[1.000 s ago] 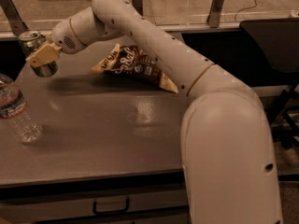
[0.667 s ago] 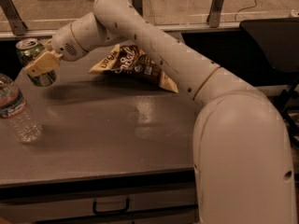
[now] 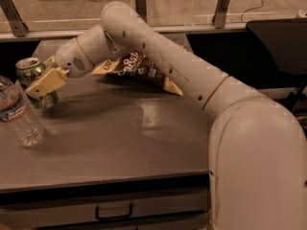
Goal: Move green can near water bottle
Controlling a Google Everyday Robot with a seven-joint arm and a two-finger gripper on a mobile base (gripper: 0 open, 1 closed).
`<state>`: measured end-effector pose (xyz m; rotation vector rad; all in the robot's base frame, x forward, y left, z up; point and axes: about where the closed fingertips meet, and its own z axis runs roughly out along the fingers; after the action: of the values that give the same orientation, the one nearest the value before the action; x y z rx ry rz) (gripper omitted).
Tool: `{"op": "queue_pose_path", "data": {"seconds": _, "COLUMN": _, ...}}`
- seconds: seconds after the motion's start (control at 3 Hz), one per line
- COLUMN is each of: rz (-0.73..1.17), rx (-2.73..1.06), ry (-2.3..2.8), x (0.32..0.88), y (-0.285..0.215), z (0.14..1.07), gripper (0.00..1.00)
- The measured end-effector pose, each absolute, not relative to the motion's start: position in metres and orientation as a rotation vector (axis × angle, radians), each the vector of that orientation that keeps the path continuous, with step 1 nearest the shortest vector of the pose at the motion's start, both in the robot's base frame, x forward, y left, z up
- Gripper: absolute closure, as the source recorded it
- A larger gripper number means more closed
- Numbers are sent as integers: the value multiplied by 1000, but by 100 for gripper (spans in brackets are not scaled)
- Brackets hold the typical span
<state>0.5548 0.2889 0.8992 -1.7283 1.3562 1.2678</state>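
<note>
Grey table (image 3: 144,147) at left: gripper (image 3: 42,86), jaws opening round the green can (image 3: 27,67), has it just beside the water bottle (image 3: 17,116) (apparently close enough), leaving only full release.

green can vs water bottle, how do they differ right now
The green can is shorter and opaque metal; the water bottle is taller, clear plastic. The can is between the tool's opening jaws, tilted; the bottle stands free on the table. Both are drink containers, close together.
</note>
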Motion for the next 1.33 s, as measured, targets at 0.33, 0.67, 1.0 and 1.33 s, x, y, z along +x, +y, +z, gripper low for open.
{"op": "queue_pose_path", "data": {"seconds": 0.33, "rz": 1363, "rx": -1795, "ry": 1329, "x": 540, "y": 280, "z": 895, "gripper": 62}}
{"op": "queue_pose_path", "data": {"seconds": 0.67, "rz": 1431, "rx": -1864, "ry": 1283, "x": 525, "y": 275, "z": 888, "gripper": 38}}
{"op": "queue_pose_path", "data": {"seconds": 1.0, "rz": 1456, "rx": -1925, "ry": 1244, "x": 515, "y": 271, "z": 882, "gripper": 15}}
{"op": "queue_pose_path", "data": {"seconds": 1.33, "rz": 1440, "rx": -1960, "ry": 1225, "x": 511, "y": 266, "z": 881, "gripper": 0}}
